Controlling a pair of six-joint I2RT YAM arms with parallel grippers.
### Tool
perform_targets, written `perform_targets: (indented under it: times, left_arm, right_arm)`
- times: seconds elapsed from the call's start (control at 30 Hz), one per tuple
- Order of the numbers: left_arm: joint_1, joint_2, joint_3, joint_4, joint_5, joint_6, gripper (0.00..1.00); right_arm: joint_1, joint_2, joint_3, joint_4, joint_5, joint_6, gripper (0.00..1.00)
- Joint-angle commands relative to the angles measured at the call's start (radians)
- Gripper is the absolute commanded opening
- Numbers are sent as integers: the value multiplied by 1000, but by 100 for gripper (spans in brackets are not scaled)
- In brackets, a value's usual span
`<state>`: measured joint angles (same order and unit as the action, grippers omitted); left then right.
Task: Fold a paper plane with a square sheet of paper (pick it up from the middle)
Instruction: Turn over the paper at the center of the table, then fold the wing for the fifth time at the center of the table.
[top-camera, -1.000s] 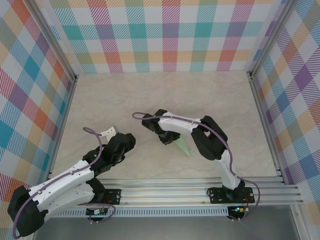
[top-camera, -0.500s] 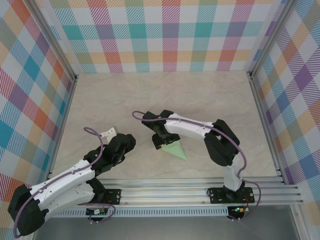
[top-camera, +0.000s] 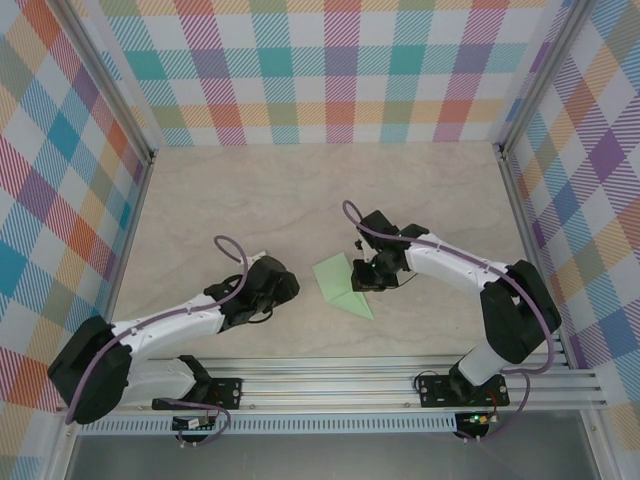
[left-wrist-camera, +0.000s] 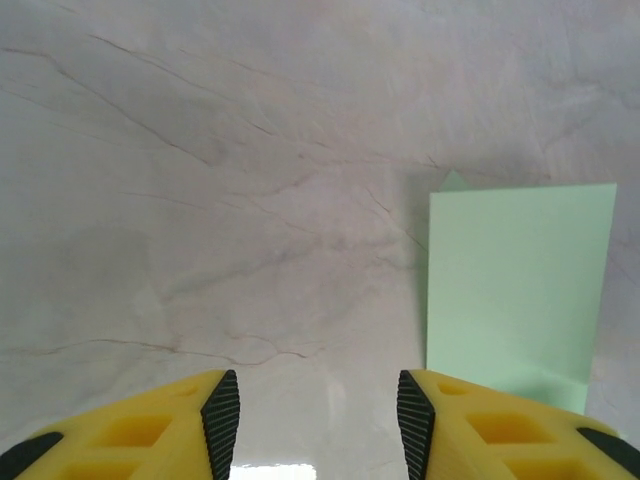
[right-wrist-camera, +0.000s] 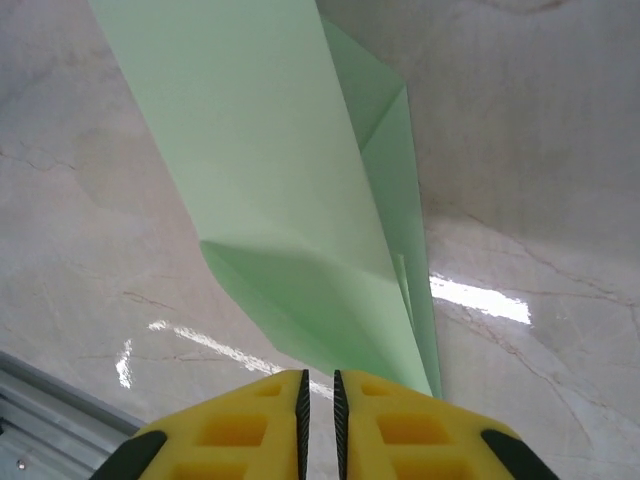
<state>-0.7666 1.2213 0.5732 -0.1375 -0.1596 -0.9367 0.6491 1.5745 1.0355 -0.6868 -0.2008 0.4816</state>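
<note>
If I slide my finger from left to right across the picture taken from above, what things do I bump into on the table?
Left end effector → folded green paper → right end effector, which sits at the paper's right edge.

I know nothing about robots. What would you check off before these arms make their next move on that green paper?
1. Left gripper open: ok, fingers apart over bare table.
2. Left gripper clear of the green paper: ok, the paper lies off to its right, not touching.
3. Right gripper closed: ok, jaws narrowed to a slit at the paper's edge.
4. Paper actually pinched by the right gripper: cannot tell.
5. Paper lying flat: not ok, one flap looks lifted off the table.
</note>
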Motion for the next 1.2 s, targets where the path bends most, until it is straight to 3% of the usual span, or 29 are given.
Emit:
perform_targets:
  times: [0.0,0.37,0.53,0.83,1.17]
  left_arm:
    - [12,68,35,103,122,25,47]
    - [-7,176,81,104,157,15,47]
    - [-12,198,103,95,160,17,47]
    - [-20,231,129,90,161,22,47]
    - [-32,251,150,77,169,26,47]
  right_arm:
    - [-15,16,-21,89,-134,-12,15]
    - [-36,58,-25,98,-183,-33,11]
    - [-36,6,-18,35,-52,-24,15]
    - [-34,-23,-50,100,-277,-56,18]
    - [-43,87,-32,112,-170,-35,15]
